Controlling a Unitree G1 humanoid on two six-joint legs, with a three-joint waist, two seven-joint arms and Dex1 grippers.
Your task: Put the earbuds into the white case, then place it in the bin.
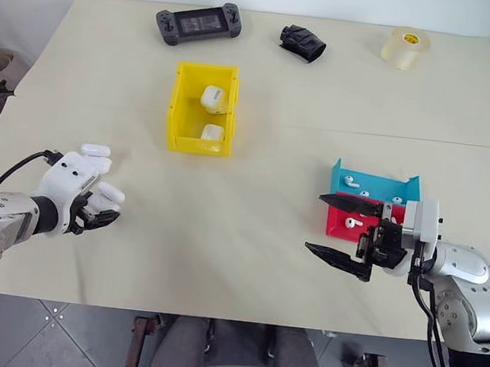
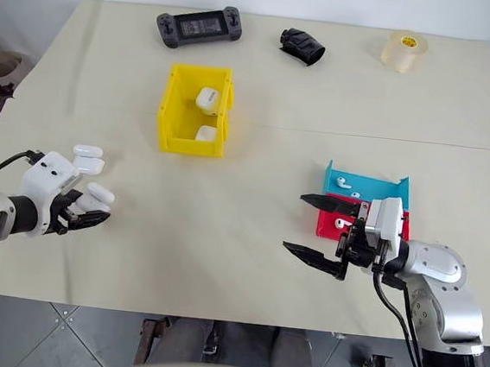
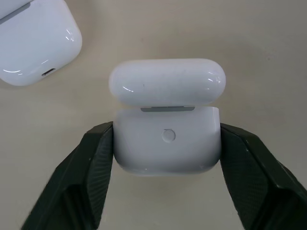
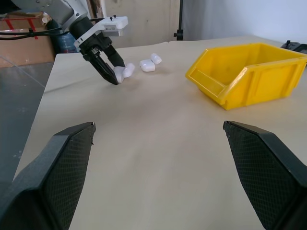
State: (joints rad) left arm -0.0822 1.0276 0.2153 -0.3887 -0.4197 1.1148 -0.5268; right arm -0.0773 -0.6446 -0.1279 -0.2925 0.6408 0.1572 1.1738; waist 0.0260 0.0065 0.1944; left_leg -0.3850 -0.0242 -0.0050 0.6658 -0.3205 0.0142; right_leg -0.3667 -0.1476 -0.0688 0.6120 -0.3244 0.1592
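Two cases already in yellow bin (image 1: 181,108), upper centre | left gripper (image 3: 165,148) pinching open white case (image 3: 168,143) by its sides, lid up, likely for loading | right gripper (image 1: 343,230) spread wide, empty, beside earbuds (image 1: 352,222), lower right.

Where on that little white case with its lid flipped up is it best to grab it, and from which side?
Best by the lower body, across its two narrow ends, coming from the side with the round button. The left gripper stands that way now: a finger at each end of the white case, below the hinge. That probably leaves the raised lid free and the top open for earbuds.
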